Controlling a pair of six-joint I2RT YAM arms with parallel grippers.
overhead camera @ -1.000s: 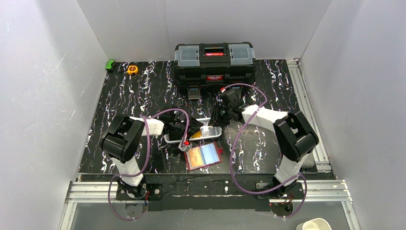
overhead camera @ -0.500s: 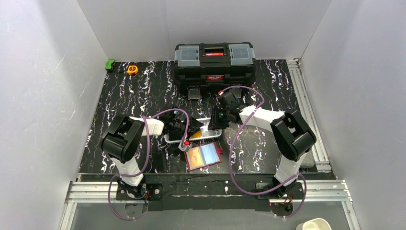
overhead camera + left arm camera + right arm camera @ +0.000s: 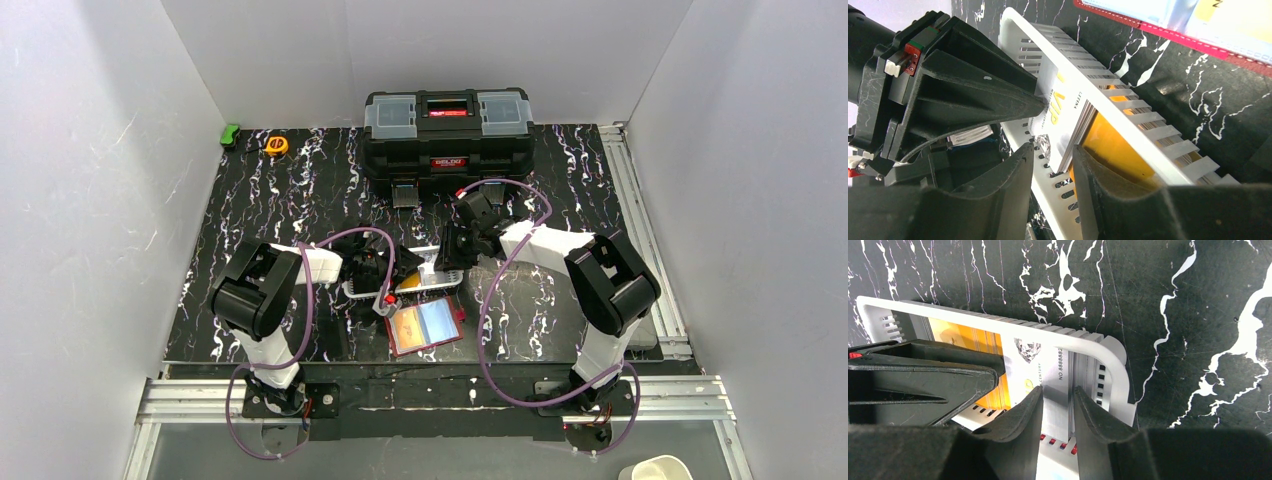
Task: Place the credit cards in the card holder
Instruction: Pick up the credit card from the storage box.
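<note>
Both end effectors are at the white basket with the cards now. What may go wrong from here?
The left end effector straddles the edge of several stacked credit cards, so it may lift more than one. The right end effector works in the same white basket close beside it; the two may collide. The card holder lies just next to the basket, so a dragged basket may push it.

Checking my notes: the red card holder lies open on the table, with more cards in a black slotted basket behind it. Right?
No: the slotted basket is white, as the right wrist view shows. The red card holder does lie open on the table, with more cards in the basket behind it.
</note>
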